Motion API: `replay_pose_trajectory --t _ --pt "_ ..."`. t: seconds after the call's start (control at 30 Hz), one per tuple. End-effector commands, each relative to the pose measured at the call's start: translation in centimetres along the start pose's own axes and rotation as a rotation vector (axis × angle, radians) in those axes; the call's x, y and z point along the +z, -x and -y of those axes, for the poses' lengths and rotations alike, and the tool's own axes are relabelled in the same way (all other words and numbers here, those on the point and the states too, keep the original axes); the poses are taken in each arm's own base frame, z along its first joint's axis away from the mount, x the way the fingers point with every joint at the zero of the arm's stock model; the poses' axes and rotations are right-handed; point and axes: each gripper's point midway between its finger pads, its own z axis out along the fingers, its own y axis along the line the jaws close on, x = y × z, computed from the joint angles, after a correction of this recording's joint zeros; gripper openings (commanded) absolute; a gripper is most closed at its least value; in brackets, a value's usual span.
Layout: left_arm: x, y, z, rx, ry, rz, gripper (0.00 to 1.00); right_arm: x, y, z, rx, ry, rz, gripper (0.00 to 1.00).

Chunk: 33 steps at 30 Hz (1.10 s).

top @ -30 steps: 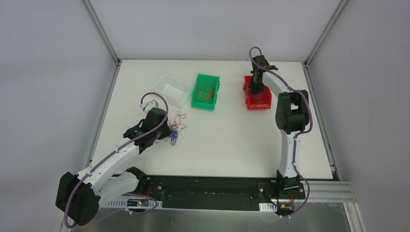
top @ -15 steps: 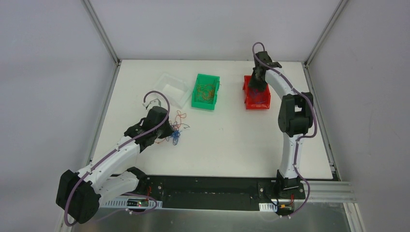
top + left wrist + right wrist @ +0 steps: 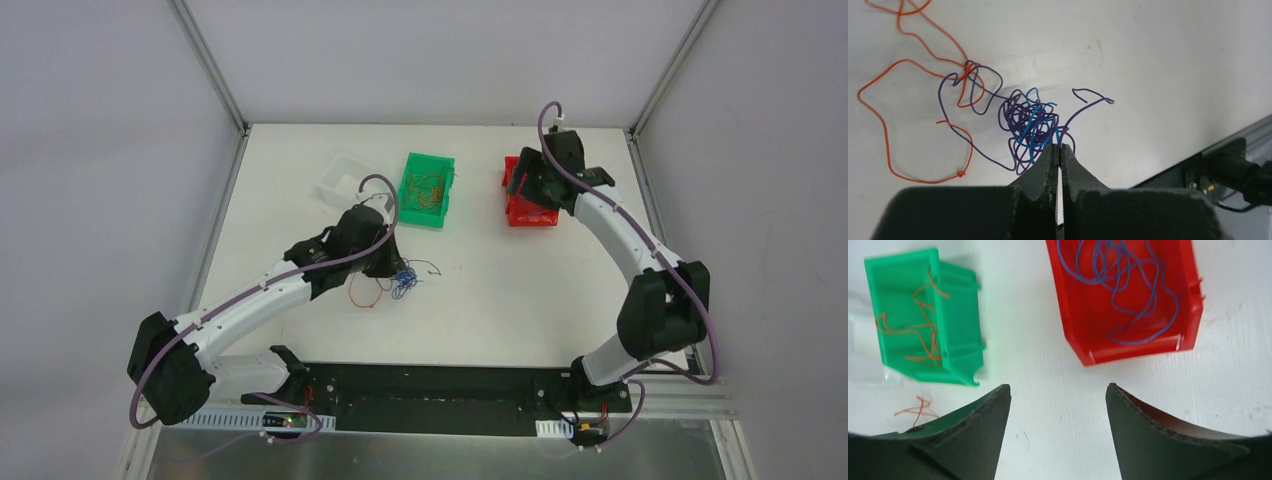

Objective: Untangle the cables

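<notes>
Since the cables [image 3: 1030,125], bunched mid-frame, looked hair-thin, floppy and nearly weightless, a loose purple end seemed the spot to grab, while the left gripper [image 3: 1058,150] pinched one strand and the right gripper [image 3: 1058,390] gaped empty.

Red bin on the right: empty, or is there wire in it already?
Not empty: the red bin holds loose blue wires looped across its floor, plain in the right wrist view.
</notes>
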Motion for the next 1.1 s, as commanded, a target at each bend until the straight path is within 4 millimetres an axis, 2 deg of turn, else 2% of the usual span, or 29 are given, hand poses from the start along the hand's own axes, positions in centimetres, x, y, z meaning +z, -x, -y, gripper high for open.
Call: replay_pose_trajectory --t 0.0,0.07,0.17,0.2,0.27,0.3,0.33,0.4,0.6,0.73,0.8,0.97,1.07 --pt "-2.0 2.4 6.8 0.072 -0.251 -0.001 0.00 -2.9 -1.2 -1.5 0.026 0.151 0.068 0.74" --pt "-3.0 3.3 8.0 0.069 -0.294 0.017 0.00 -3.9 -2.8 -2.1 0.024 0.224 0.061 0.75" --pt "-3.9 4.5 8.0 0.057 -0.292 0.071 0.00 -5.0 -5.1 -2.9 0.025 0.320 0.065 0.77" --pt "-3.8 4.6 7.7 0.056 -0.278 0.081 0.07 -5.3 -6.1 -3.1 0.028 0.349 0.056 0.77" --pt "-3.2 4.2 6.7 0.055 -0.234 0.073 0.58 -5.8 -7.8 -3.8 0.029 0.418 0.042 0.77" --pt "-2.7 3.9 6.2 0.050 -0.208 0.059 0.75 -5.8 -8.7 -4.0 0.028 0.444 0.030 0.77" --pt "-2.3 3.4 5.6 0.045 -0.180 0.038 0.85 -5.9 -9.6 -4.2 0.024 0.467 0.017 0.77" --pt "-1.6 2.5 4.5 0.041 -0.130 0.005 0.92 -6.0 -11.4 -4.5 0.012 0.499 -0.017 0.77" --pt "0.1 -0.7 1.4 0.060 -0.019 -0.088 0.91 -6.0 -16.1 -5.2 -0.043 0.528 -0.110 0.73" --pt "1.7 -3.1 -0.5 0.052 0.053 -0.164 0.86 -5.7 -19.1 -6.5 -0.088 0.529 -0.182 0.67" --pt "2.5 -4.1 -1.2 0.052 0.082 -0.207 0.82 -5.7 -20.1 -7.8 -0.125 0.549 -0.179 0.63" --pt "4.0 -5.6 -1.6 0.062 0.102 -0.275 0.69 -5.4 -22.9 -9.2 -0.210 0.566 -0.212 0.51" --pt "4.6 -5.8 -1.5 0.060 0.094 -0.288 0.66 -5.4 -24.5 -9.7 -0.264 0.590 -0.241 0.45"
